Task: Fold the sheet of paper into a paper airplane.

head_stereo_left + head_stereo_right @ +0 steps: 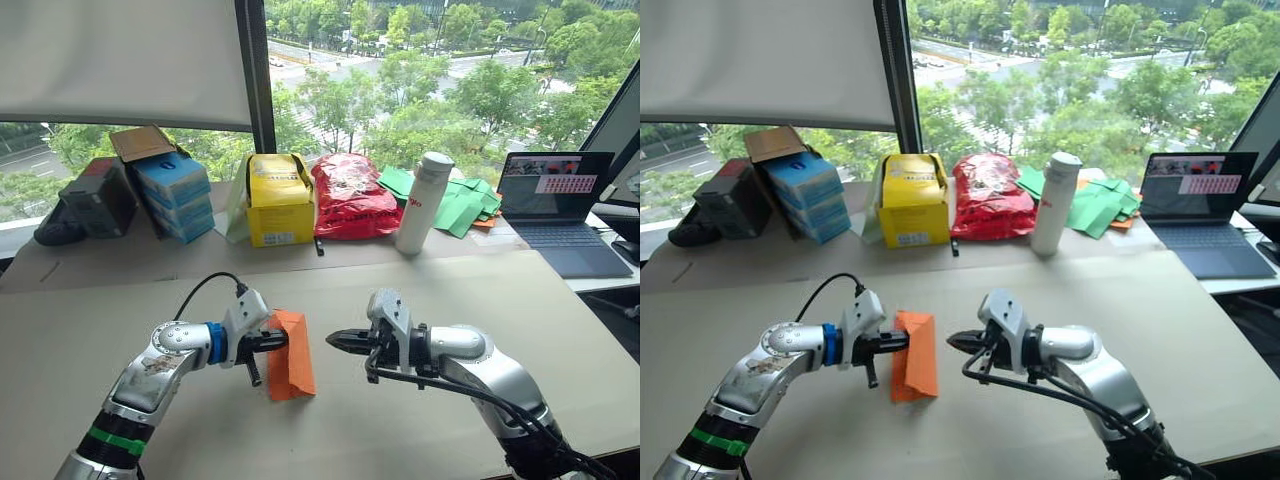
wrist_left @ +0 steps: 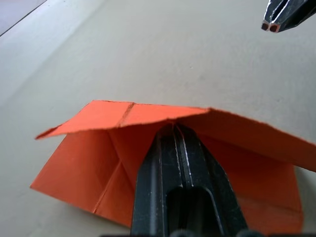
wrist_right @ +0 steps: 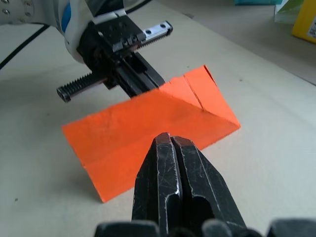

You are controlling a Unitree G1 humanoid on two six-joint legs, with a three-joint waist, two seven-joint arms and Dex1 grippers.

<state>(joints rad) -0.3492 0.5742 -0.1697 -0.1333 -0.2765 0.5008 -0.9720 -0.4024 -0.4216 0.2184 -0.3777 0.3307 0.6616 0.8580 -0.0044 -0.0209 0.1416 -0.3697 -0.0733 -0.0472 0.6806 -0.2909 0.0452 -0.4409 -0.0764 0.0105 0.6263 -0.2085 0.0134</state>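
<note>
Mid-fold: left gripper closed, empty, under the sheet of paper's upper flap; right gripper (image 1: 338, 342) closed, empty, apart. Flap pressing judged next.

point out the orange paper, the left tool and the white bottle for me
sheet of paper (image 1: 292, 358), left eye view, on its lower flap.
left tool (image 1: 279, 340), left eye view, at its fingertips, shut under the paper's upper flap.
white bottle (image 1: 417, 205), left eye view, mid-body.

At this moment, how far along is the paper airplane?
Early to midway. Done: the paper already carries creases and a folded flap, standing tent-like on the table. In hand: the left gripper is shut under its upper fold, empty; the right gripper is shut and apart from it. Left: it is no slim pointed wedge yet, so the nose and wing folds remain.
</note>
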